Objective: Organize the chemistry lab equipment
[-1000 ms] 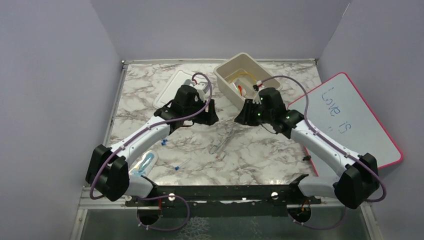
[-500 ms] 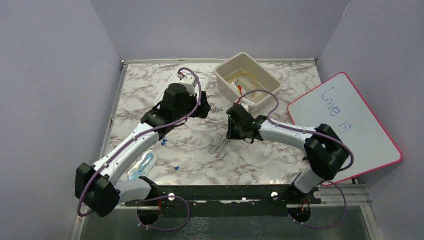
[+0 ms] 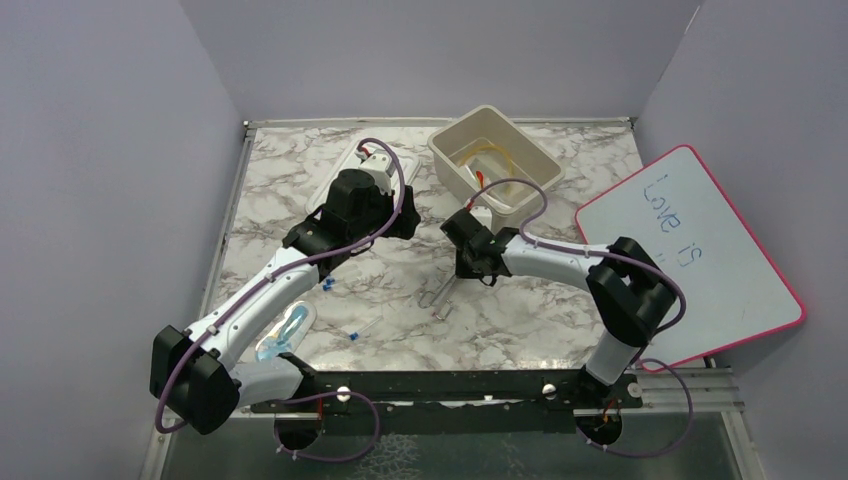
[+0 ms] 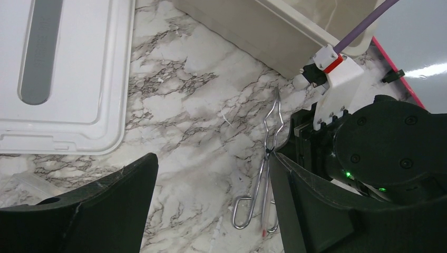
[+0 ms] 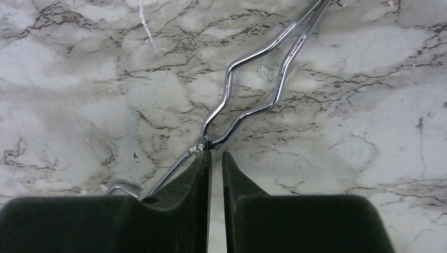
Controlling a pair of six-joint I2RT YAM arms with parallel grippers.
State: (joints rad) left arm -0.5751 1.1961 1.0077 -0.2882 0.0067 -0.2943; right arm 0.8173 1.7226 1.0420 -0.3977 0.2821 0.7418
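Thin metal tongs (image 3: 445,288) lie flat on the marble, also seen in the left wrist view (image 4: 263,179) and the right wrist view (image 5: 248,95). My right gripper (image 3: 462,268) points down at their pivot. Its jaws (image 5: 216,154) are nearly together, with only a thin slit showing marble; the tongs run under the left finger, not between the two. My left gripper (image 3: 405,222) hovers open (image 4: 213,158) just left of the tongs, holding nothing. The cream bin (image 3: 455,135) holds amber tubing (image 3: 490,155) and a red-tipped dropper (image 3: 480,180).
A white lid (image 3: 345,170) lies behind the left arm. A clear packet (image 3: 285,330) and tiny blue-capped pieces (image 3: 328,285) sit near the left arm's base. The pink-edged whiteboard (image 3: 690,250) lies at the right.
My right arm swung left and down onto the tongs, and its jaws narrowed. My left gripper pulled back toward the lid, then stayed still.
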